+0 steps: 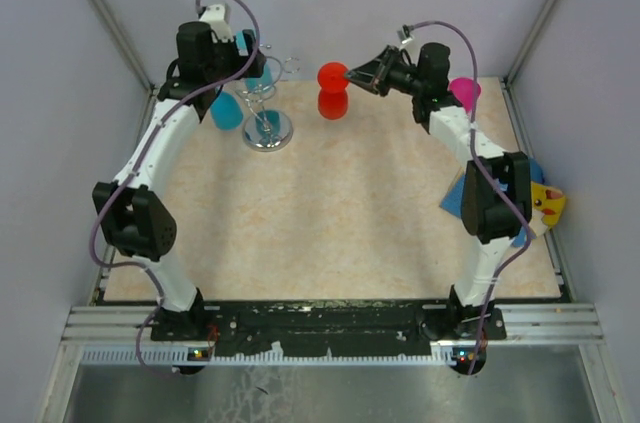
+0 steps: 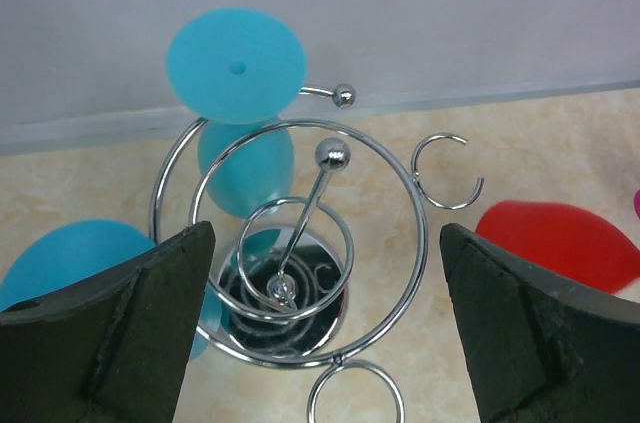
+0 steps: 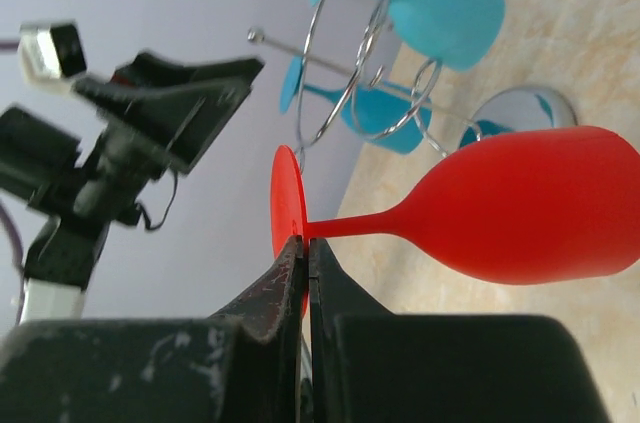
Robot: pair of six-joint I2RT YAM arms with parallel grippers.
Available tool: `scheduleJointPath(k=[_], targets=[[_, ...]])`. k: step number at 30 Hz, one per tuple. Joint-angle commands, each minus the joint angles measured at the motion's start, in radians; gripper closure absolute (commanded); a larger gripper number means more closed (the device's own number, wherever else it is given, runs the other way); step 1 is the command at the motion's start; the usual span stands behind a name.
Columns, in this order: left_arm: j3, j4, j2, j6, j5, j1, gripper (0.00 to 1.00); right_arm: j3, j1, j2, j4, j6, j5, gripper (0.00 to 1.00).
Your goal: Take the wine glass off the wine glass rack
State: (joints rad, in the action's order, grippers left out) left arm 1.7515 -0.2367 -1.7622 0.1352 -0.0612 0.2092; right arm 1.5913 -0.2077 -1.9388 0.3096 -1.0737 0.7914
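Beige desk (image 1: 330, 213) held the wine glass rack (image 1: 266, 115) far left, left fingers (image 2: 120, 333) released above it; right fingers (image 3: 285, 288) clenched on the foot of the red wine glass (image 3: 520, 203).

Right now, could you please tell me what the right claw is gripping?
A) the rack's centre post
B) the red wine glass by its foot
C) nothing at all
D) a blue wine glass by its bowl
B: in the right wrist view the right claw is shut on the round foot of the red wine glass, right beside its thin stem.
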Motion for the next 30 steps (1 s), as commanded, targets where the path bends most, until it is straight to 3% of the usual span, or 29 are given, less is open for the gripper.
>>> scheduleJointPath(k=[1,9,17,22,24,30], targets=[[0.079,0.044,-0.074,-0.068,0.03,0.029,0.0,-0.128,-0.008,0.155,0.112,0.042,0.063,1.0],[0.132,0.06,-0.143,-0.082,0.093,0.039,0.0,-0.285,-0.008,0.354,-0.146,0.296,-0.011,1.0],[0.154,0.098,-0.188,-0.099,0.125,0.049,0.02,-0.451,-0.007,0.503,-0.197,0.382,-0.069,1.0],[0.158,0.122,-0.219,-0.118,0.133,0.062,0.15,-0.504,-0.007,0.543,-0.242,0.409,-0.096,1.0],[0.159,0.123,-0.227,-0.111,0.13,0.062,0.24,-0.514,-0.006,0.565,-0.305,0.459,-0.147,1.0],[0.15,0.138,-0.228,-0.11,0.127,0.066,0.38,-0.535,-0.011,0.611,-0.458,0.595,-0.322,1.0]])
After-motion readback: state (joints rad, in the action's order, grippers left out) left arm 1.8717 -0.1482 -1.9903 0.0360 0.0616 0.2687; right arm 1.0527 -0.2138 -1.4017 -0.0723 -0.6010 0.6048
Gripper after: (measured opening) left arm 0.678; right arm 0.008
